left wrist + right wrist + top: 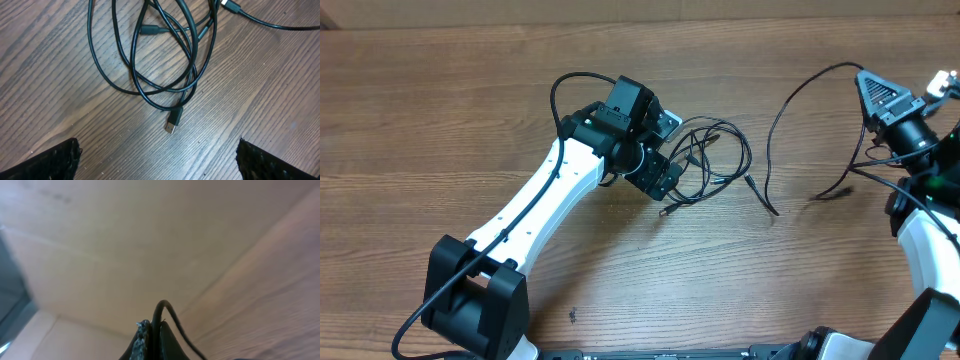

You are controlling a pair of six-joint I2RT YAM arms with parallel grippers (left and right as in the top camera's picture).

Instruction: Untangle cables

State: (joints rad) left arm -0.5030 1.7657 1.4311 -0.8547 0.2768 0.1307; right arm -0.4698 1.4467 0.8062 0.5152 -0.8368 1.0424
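- Hovering over cables (191, 65), left gripper (160, 167) gaped wide, holding nothing;
- right gripper (151, 341) clamped one strand (165, 305); overhead showed it trailing across the table (470, 100).

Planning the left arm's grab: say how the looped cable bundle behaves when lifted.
Probably floppy: the cable bundle lies in loose curves, so it should sag. Its strands cross, so loops likely drag together; the plug end may dangle.
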